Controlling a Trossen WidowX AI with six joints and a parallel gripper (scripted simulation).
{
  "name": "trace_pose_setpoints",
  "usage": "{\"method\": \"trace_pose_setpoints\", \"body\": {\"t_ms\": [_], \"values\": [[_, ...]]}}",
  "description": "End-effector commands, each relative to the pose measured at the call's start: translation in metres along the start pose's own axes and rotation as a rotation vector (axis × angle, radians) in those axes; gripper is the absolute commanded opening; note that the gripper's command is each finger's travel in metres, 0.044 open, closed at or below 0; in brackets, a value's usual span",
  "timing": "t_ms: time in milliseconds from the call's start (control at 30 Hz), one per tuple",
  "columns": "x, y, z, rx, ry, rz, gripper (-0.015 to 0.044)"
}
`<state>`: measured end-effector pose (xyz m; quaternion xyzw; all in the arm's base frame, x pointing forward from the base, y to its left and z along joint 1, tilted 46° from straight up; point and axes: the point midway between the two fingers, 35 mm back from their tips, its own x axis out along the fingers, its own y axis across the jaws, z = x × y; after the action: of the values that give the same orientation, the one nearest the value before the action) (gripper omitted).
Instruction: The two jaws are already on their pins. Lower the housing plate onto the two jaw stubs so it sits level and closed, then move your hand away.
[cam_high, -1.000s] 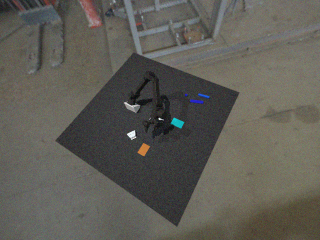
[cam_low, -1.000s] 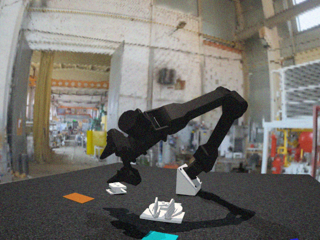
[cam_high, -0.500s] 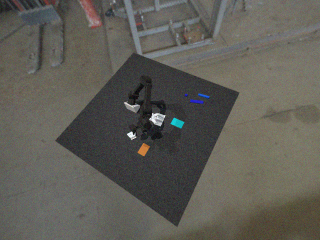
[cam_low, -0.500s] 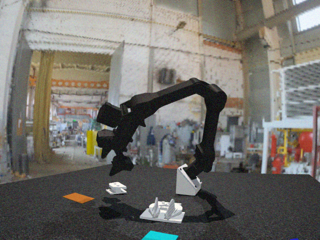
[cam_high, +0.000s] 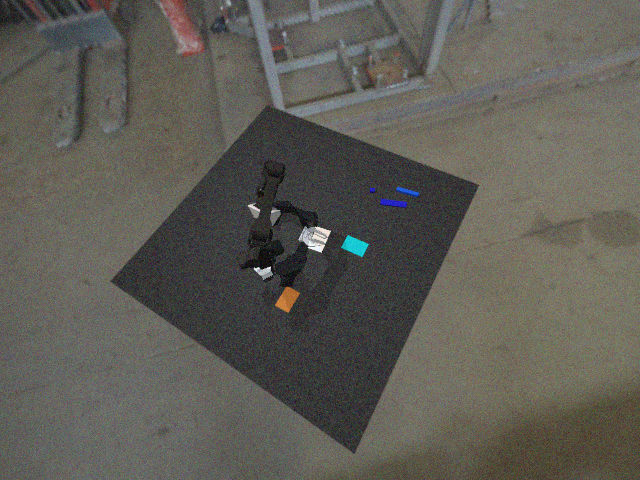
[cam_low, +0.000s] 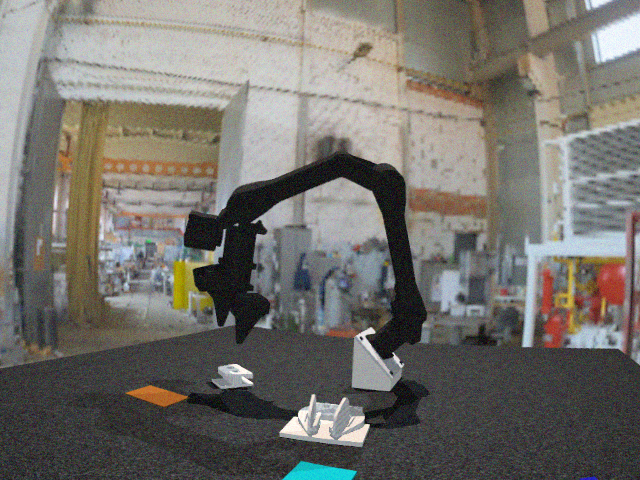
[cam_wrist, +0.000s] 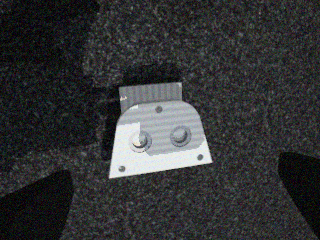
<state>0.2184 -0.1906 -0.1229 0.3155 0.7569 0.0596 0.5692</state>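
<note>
Showed, directly below the raised gripper (cam_high: 261, 258) (cam_low: 231, 330) (cam_wrist: 175, 167), the white housing plate (cam_high: 264, 272) (cam_low: 235, 372) (cam_wrist: 165, 117) resting on its support, apart from the jaws, with the gripper's fingers spread and holding nothing. Depicted, off to one side of the gripper and lower, the two upright jaws on their white base board (cam_high: 321, 246) (cam_low: 294, 431), and, nearer the gripper than the cyan patch (cam_high: 355, 245) (cam_low: 320, 471), the orange patch (cam_high: 287, 299) (cam_low: 156, 395). Included, farthest from the gripper, two blue bars and a small blue piece (cam_high: 372, 190), all upon the dark mat (cam_high: 361, 361) (cam_low: 491, 392) (cam_wrist: 250, 75).
</note>
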Motion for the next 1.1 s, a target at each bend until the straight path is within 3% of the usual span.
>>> {"method": "trace_pose_setpoints", "body": {"t_ms": [0, 333, 500, 1067], "values": [[0.006, -0.011, -0.014, 0.01, 0.022, 0.136, 0.044], [0.009, -0.014, -0.018, 0.014, 0.024, 0.182, 0.044], [0.045, -0.006, -0.022, 0.014, 0.024, 0.184, 0.044], [0.045, -0.006, -0.022, 0.014, 0.024, 0.184, 0.044]]}}
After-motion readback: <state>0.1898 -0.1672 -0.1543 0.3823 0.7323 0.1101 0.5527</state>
